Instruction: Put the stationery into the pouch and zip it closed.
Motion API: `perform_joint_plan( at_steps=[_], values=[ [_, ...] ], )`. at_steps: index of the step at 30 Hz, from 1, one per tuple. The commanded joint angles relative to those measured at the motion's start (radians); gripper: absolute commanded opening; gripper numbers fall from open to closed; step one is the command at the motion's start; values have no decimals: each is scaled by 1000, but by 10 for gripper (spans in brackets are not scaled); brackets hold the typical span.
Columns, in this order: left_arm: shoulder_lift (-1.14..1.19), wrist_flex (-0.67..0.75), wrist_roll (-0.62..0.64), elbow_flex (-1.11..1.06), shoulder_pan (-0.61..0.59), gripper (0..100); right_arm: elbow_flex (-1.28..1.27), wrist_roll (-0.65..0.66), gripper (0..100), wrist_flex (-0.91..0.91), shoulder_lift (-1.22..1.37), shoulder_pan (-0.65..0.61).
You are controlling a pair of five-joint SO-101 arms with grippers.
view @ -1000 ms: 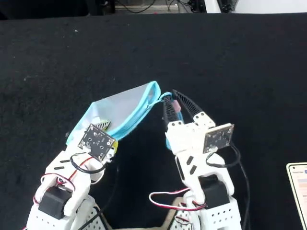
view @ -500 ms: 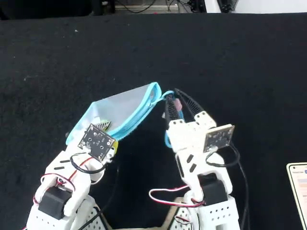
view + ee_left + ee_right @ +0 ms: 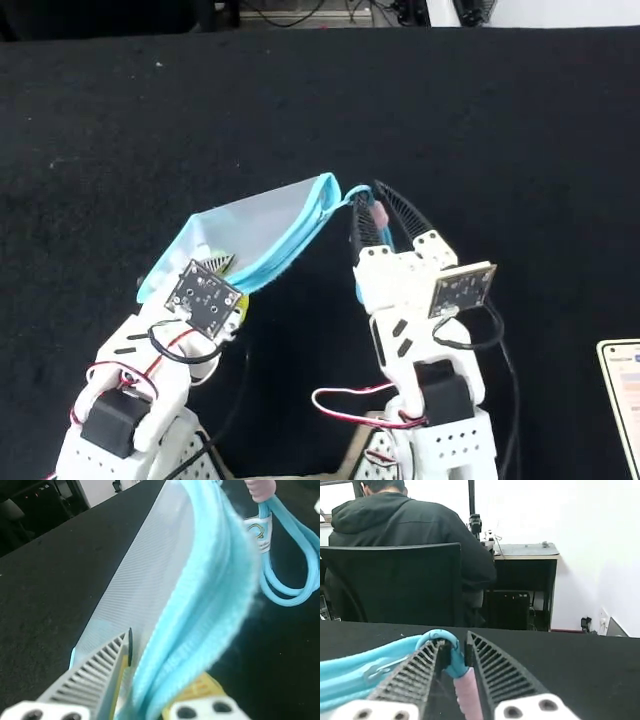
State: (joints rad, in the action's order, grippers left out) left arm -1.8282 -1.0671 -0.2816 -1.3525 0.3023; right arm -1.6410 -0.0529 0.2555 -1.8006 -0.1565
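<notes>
The right gripper (image 3: 367, 202), closed on the pink zipper pull (image 3: 465, 691), had edged rightward. The left gripper (image 3: 150, 680) stayed clamped on the pouch (image 3: 255, 225); zipping looked nearly done

Black cloth table (image 3: 500, 120), white wall (image 3: 600, 540) behind, black office chair (image 3: 395, 585) beside dark desk (image 3: 525, 555) with grey top, cables (image 3: 300, 12) past table's far edge, lit smartphone (image 3: 625, 390) at table's right edge.
</notes>
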Motion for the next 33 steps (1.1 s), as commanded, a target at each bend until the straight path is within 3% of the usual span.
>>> perform_joint_plan(
  at_steps=[1,11,26,33],
  values=[
    [3,-18,-8,-2,-7,29,8,-6,11,-57,-94,127],
    [3,-18,-8,-2,-7,29,15,-6,11,-61,-59,127],
    [2,-17,-8,-2,-7,29,260,-6,11,-147,579,133],
    [2,-17,-8,-2,-7,29,303,-11,11,-147,676,133]
  ],
)
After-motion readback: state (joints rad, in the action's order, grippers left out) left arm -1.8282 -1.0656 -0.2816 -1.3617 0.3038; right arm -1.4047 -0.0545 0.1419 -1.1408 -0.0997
